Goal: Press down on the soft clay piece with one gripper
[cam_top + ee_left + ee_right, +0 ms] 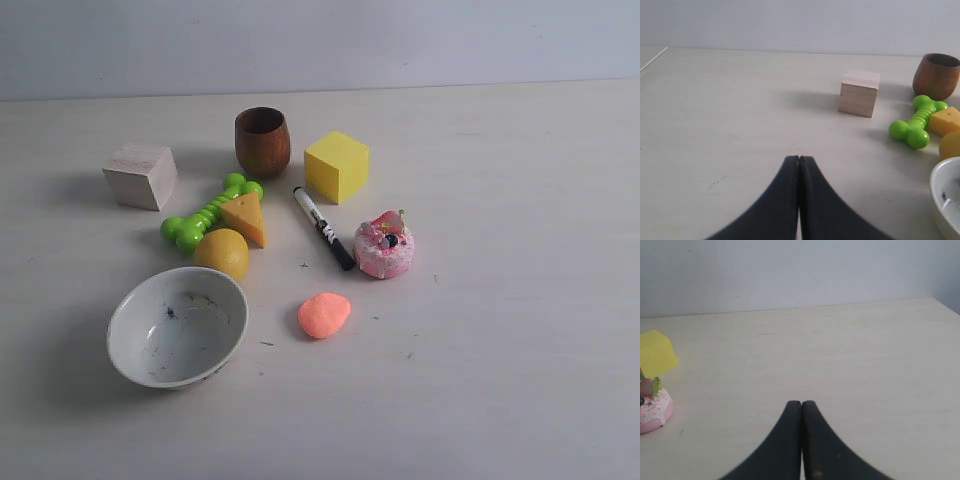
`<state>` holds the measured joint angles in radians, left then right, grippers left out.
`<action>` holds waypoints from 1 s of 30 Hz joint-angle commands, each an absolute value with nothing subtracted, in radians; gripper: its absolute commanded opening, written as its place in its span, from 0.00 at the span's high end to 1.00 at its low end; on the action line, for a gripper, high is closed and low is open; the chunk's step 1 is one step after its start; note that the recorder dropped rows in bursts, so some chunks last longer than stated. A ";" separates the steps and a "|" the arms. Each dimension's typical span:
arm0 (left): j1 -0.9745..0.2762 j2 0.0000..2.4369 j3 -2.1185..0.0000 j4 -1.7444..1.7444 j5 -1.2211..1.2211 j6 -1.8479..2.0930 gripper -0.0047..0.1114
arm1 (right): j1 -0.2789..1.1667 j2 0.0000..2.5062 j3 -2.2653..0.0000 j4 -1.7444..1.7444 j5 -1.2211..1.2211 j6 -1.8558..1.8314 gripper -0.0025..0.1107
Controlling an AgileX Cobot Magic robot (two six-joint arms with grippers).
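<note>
An orange lump of soft clay (324, 315) lies on the table in the exterior view, right of the white bowl (133, 350) and in front of the marker. Neither arm shows in that view. My left gripper (799, 160) is a black pointed claw, shut with nothing in it, over bare table well short of the wooden block. In the right wrist view my right gripper (801, 404) is also shut and empty, with the pink donut off to one side. The clay is out of both wrist views.
Behind the clay lie a black-and-white marker (323, 227), a pink toy donut (384, 245), a yellow cube (336, 166), a brown wooden cup (262, 141), a green toy bone (208, 214), a cheese wedge (246, 217), a yellow ball (222, 252) and a pale wooden block (141, 175).
</note>
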<state>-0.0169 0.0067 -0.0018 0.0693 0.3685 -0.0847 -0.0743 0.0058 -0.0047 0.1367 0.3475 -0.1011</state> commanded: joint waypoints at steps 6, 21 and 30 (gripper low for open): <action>-0.022 0.000 0.000 0.067 0.358 -0.081 0.96 | -0.072 0.000 0.000 0.132 0.335 -0.103 0.98; -0.022 0.000 0.000 0.067 0.358 -0.081 0.96 | -0.072 0.000 0.000 0.132 0.335 -0.103 0.98; -0.022 0.000 0.000 0.067 0.358 -0.081 0.96 | -0.072 0.000 0.000 0.129 0.279 -0.103 0.98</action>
<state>-0.0169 0.0067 -0.0018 0.0693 0.3685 -0.0847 -0.0743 0.0058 -0.0047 0.1367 0.3399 -0.1011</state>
